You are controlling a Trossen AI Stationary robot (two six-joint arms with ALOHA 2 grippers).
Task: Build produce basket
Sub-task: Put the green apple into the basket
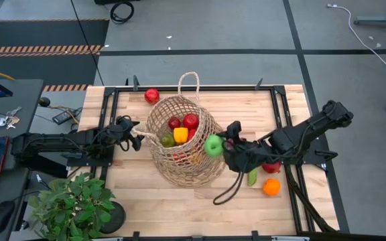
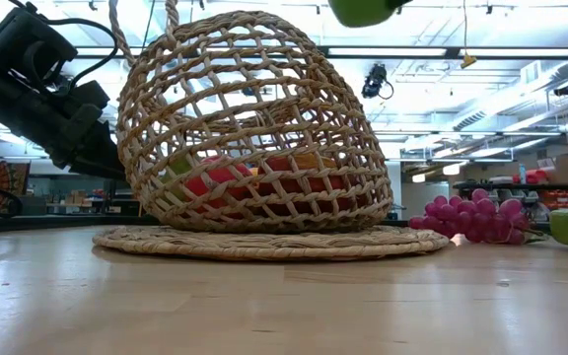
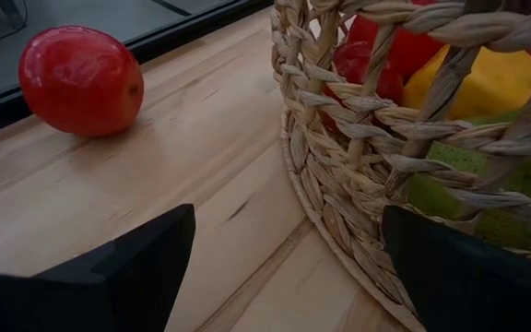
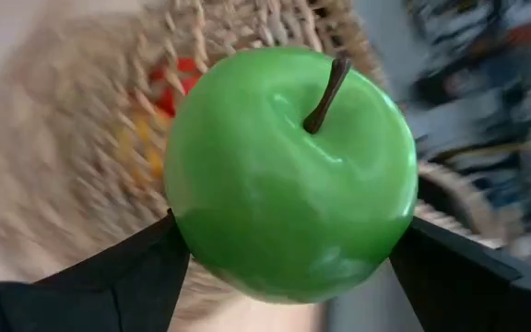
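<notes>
Above wooden table (image 1: 146,201), right gripper (image 1: 221,144) clamps green apple (image 1: 213,145) beside basket (image 1: 183,144); left gripper (image 1: 137,137) open, empty.

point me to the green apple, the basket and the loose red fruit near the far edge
green apple (image 4: 289,175): right wrist view, middle of its skin, between the right gripper's fingers.
basket (image 1: 163,107): high view, rim weave.
red fruit (image 3: 81,78): left wrist view, centre of its side.

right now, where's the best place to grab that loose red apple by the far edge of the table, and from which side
Grip the red apple across its round middle, coming straight down from above. It sits alone on bare table, apart from the basket, so nothing blocks either side. The left claw is nearer and probably suits; the right claw is shut on the green apple.
</notes>
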